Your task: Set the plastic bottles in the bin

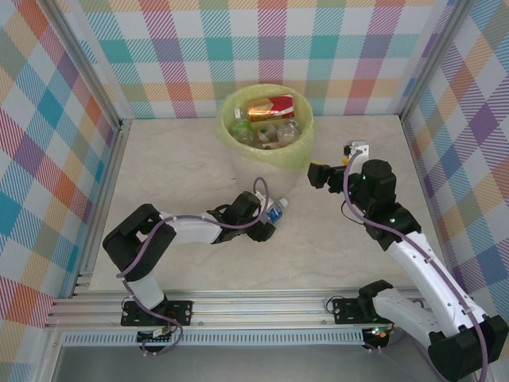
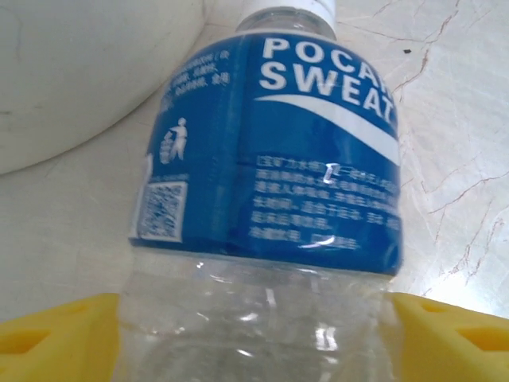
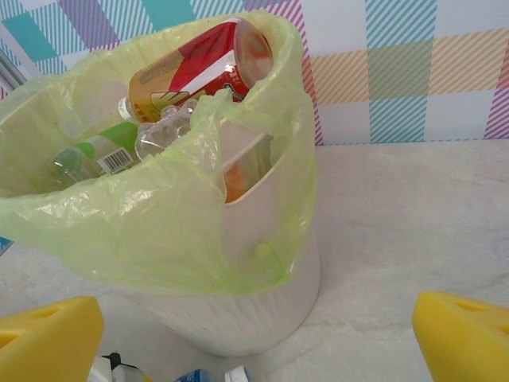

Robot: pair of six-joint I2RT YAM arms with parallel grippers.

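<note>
The left gripper (image 2: 254, 338) is closing on the Pocari Sweat bottle (image 2: 270, 191), and its yellow fingers (image 2: 56, 338) are nearing the clear lower part from both sides. The blue label is showing the big white letters "POCAR" over "SWEAT", cut off by the curve of the bottle. Under them a white curved stripe is running, then several lines of small white writing that I cannot read. On the left of the label a QR code is sitting below a small figure throwing waste. The cap is white. In the top view this bottle (image 1: 275, 211) is lying on the marble-patterned table (image 1: 175, 167), just beside the foot of the bin (image 1: 266, 163).

The right gripper (image 3: 254, 346) is hanging near the bin (image 3: 262, 263) with its yellow fingers (image 3: 465, 334) wide apart and nothing between them. Inside the yellow-green bag (image 3: 159, 231) a red and gold can is lying on top, its writing not readable, with other bottles: a clear one (image 3: 163, 131), and one with a green label and a barcode (image 3: 107, 151).
</note>
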